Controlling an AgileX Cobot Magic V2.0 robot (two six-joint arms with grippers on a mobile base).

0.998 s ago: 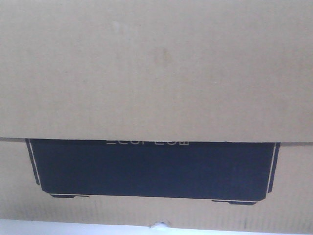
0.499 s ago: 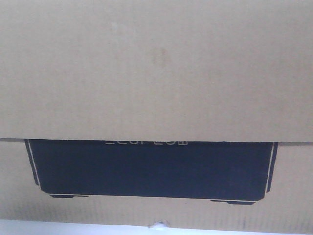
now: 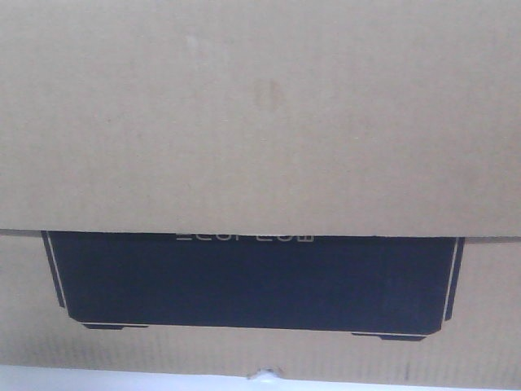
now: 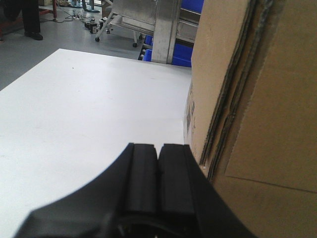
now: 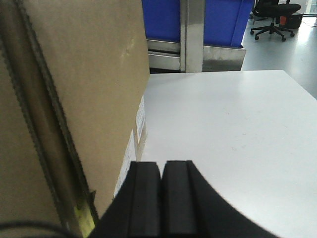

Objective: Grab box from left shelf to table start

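Box (image 3: 260, 122) of ECOFLOW cardboard apparently rests on the white bench (image 4: 89, 109) — left pincer (image 4: 158, 163) and right pincer (image 5: 161, 181) clenched empty, flanking it; next: withdraw.

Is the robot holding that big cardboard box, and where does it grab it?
Neither gripper pinches anything: the left gripper and right gripper are shut on nothing, one beside each side of the box. Whether they press it cannot be told.

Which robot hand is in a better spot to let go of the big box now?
Neither is clearly better. The left hand and the right hand, both shut, flank the box over the white table. Both probably pull away together.
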